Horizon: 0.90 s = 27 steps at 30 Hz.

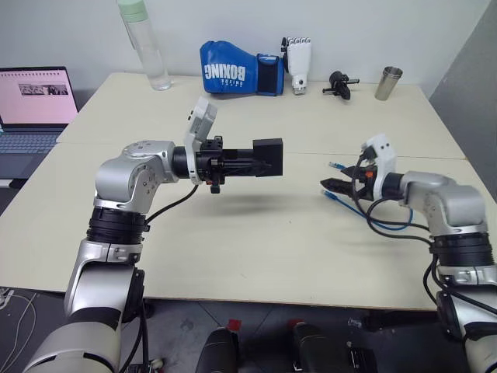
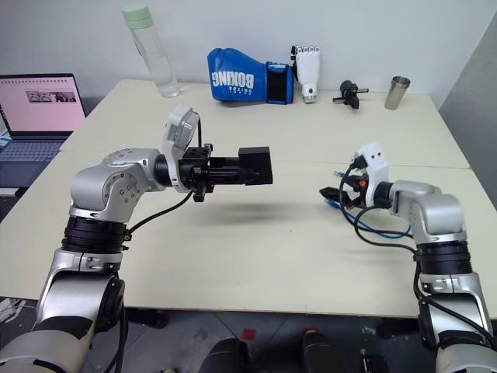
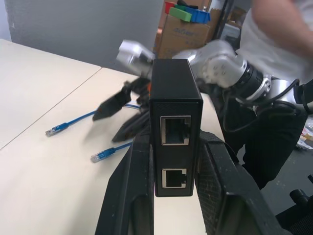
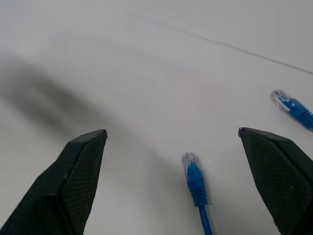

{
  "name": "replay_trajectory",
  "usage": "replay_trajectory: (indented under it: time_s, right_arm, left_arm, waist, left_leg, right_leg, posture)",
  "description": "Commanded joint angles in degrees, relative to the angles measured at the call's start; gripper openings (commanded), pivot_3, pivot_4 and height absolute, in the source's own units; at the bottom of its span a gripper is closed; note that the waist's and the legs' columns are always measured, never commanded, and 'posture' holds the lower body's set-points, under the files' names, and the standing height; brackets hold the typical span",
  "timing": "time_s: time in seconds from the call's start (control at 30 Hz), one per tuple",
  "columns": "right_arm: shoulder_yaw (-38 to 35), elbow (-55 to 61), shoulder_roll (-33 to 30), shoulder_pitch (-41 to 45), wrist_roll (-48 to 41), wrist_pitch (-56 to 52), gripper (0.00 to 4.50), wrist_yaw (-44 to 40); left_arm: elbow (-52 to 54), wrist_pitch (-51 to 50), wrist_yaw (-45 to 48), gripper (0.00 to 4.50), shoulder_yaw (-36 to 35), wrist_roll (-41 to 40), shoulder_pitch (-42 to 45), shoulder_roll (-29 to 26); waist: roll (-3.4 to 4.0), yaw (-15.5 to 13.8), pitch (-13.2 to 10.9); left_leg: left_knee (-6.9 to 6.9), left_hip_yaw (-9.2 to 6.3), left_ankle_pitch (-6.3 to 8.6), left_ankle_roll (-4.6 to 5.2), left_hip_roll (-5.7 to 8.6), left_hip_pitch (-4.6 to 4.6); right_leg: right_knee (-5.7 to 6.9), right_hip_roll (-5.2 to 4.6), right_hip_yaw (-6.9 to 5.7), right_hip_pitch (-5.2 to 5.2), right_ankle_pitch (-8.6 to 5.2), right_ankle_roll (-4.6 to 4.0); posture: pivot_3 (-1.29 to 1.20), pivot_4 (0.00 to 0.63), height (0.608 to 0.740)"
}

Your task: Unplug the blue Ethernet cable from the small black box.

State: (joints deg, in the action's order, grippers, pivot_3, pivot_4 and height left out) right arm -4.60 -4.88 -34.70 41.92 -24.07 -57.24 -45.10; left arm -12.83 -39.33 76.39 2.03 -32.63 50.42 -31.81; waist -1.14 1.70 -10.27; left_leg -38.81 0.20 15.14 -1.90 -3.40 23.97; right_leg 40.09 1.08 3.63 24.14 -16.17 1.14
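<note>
Above the middle of the table we hold the small black box in our left gripper, jaws clenched on its sides, the arm reaching level toward our right; the left wrist view shows the box's end face with two sockets stacked one over the other, both bare, and a black finger pressed against each flank. Over to our right, the blue Ethernet cable lies on the table, unplugged from the box and well apart from it; its two clear plugs rest near each other, and the cord loops back beside our right arm. Our right gripper hovers just over the plugs with its jaws released and spread wide, holding nothing; in the right wrist view one plug lies between the two fingertips and the other sits off beyond one of them. Along the far edge of the table stand a clear bottle, a blue boxing glove, a white robotic hand, a black knobbed gadget and a steel cup; a laptop sits open on our far left.
</note>
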Motion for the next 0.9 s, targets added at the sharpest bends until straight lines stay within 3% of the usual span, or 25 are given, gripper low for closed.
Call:
replay_trajectory:
  time_s: [0.03,0.2,0.33,0.43,0.63,0.9]
  right_arm:
    - [-5.3,11.9,-3.5,1.0,-9.6,-4.3,4.44,-5.2]
    - [-10.5,22.6,-2.2,4.5,-22.0,-11.2,4.44,-3.9]
    - [-11.3,27.0,1.9,7.6,-26.3,-13.1,4.44,2.8]
    - [-6.7,30.7,2.5,3.9,-22.6,-8.5,4.44,5.5]
    - [-0.9,31.2,5.0,-3.5,-16.0,-2.3,4.44,11.7]
    - [3.3,29.4,8.2,-9.7,-10.0,4.3,4.44,15.4]
  left_arm:
    - [0.5,1.8,-0.7,0.80,-2.5,0.1,0.7,-1.9]
    - [-3.8,6.1,-7.8,0.80,-6.3,2.3,1.4,-1.8]
    - [-8.1,13.3,-21.1,0.80,-9.3,7.7,0.7,0.5]
    - [-12.6,20.7,-33.1,0.80,-9.5,14.8,-1.8,1.8]
    - [-22.8,30.6,-50.2,0.80,-11.8,20.7,-4.3,6.3]
    - [-32.5,40.8,-55.2,0.80,-10.9,24.1,-6.4,10.4]
  waist:
    - [0.01,0.0,0.0]
    - [0.01,0.0,0.0]
    - [-0.03,-0.1,0.0]
    - [-0.02,-0.2,0.0]
    - [-0.04,-0.3,0.0]
    - [-0.05,-0.2,0.0]
  left_leg:
    - [0.00,-0.01,0.00,0.01,0.00,0.01]
    - [0.02,-0.03,0.01,0.02,-0.02,0.00]
    - [0.01,-0.07,0.01,0.02,-0.06,-0.03]
    - [0.00,-0.05,0.01,0.02,0.02,-0.02]
    - [-0.03,-0.06,0.01,0.02,0.04,0.07]
    - [-0.01,-0.05,0.00,0.01,0.06,0.08]
  right_leg:
    - [-0.01,0.00,-0.01,0.00,0.00,0.00]
    - [-0.03,0.04,-0.02,-0.01,0.00,0.00]
    - [0.03,0.07,-0.04,-0.02,0.00,0.00]
    - [-0.03,-0.06,-0.04,-0.06,0.00,0.01]
    - [-0.04,-0.12,-0.06,-0.02,0.02,0.04]
    - [-0.05,-0.12,-0.06,-0.01,0.04,0.06]
  posture:
    - [0.00,0.150,0.740]
    - [0.00,0.150,0.740]
    - [0.00,0.150,0.740]
    - [0.00,0.150,0.740]
    - [0.00,0.150,0.740]
    - [0.00,0.150,0.740]
